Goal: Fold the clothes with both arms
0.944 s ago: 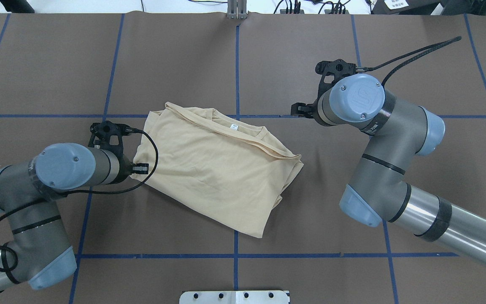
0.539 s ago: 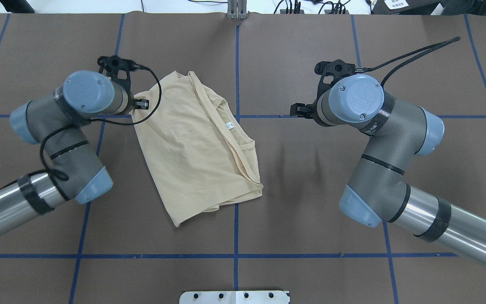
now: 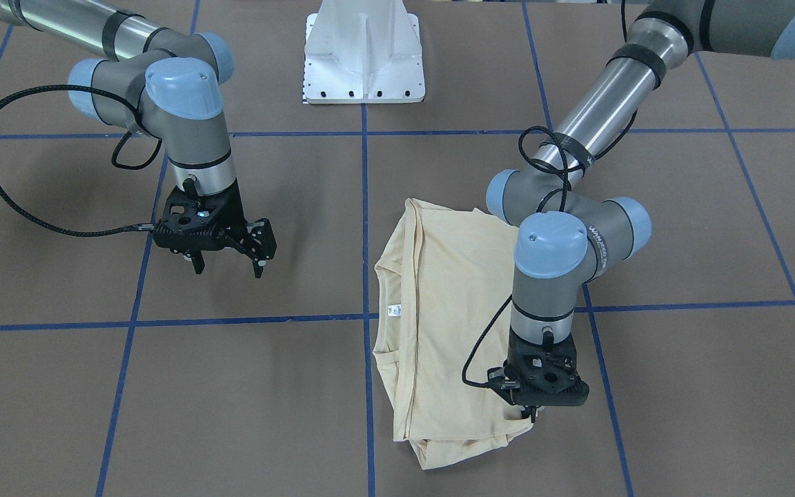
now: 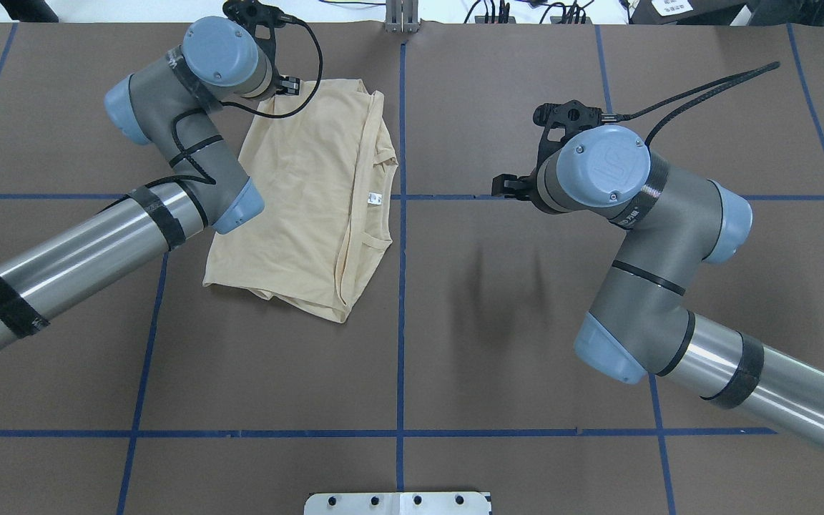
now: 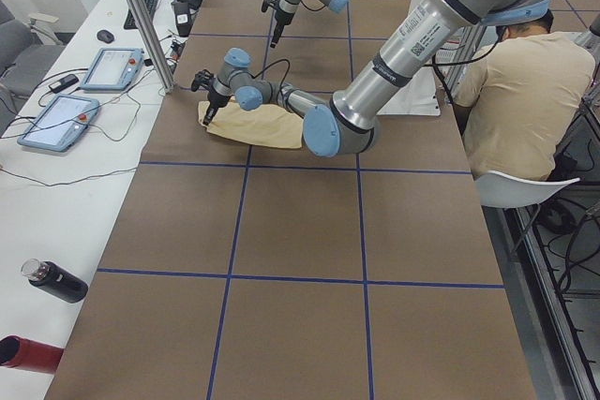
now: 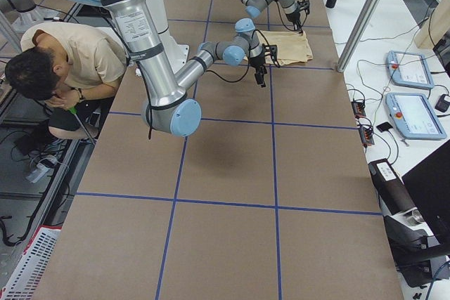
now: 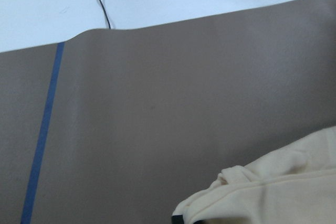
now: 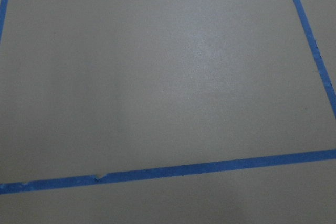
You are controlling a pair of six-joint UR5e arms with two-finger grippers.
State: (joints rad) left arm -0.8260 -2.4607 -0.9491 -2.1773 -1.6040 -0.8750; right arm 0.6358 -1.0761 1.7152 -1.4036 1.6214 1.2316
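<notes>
pedestal base (image 3: 363, 55): my landmark, everything below is placed from it, closest first.

right gripper (image 3: 228, 270): out from the base on its right side, hanging over bare mat with the jaws spread wide and nothing in them. It's well apart from the shirt, so if the cloth starts sliding, nothing is there to pin the other end.

T-shirt (image 4: 305, 193): further out than that and on the base's left side, lying as a folded bundle just beside the centre tape line, neck label (image 4: 375, 198) facing up. The layers look loosely stacked. I reckon a pull from one corner would skew them or peel the fold open.

left gripper (image 3: 532, 413): at the shirt corner farthest from the base, pinched closed on a bunch of the fabric. Thin cloth, small bite, so it could slip out or grab only the top layer.

cable (image 4: 297, 107): the wrist cable loops over that same far end of the shirt. Looks like a snag risk if the wrist turns.

mat (image 7: 157, 24): its edge is just past the held corner, farthest from the base. Any more travel outward and the shirt could go over it.
</notes>
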